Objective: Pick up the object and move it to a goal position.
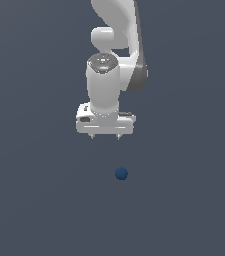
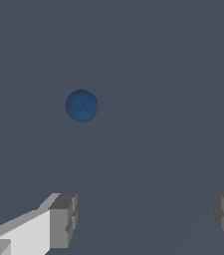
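The claw [image 1: 104, 136] hung above the grey floor [image 1: 29, 200] with its 2 fingers spread wide and nothing between them; in the wrist view the fingers [image 2: 62, 219] sat far apart at the frame edges, gap empty. The ball [image 1: 121, 173] lay on the floor, apart from the claw, lower in the exterior view and a little toward that view's right of the midline between the fingers. In the wrist view the ball [image 2: 82, 105] appeared well clear of the finger gap, so the claw was not yet centred over it. No goal marker was visible in either view; where the ball must end up could not be told. Risks, as judged from this pose: 1) a straight descent from here would likely miss, with the fingers closing on air beside the ball; 2) a partly corrected descent could bring 1 finger down on or against the ball, and a smooth round thing on a flat floor would probably roll off at a light knock; 3) closing off-centre could squeeze the ball out sideways, since it looked much narrower than the spread of the fingers; 4) stopping too high would pinch only its upper curve and it could pop free during the lift.
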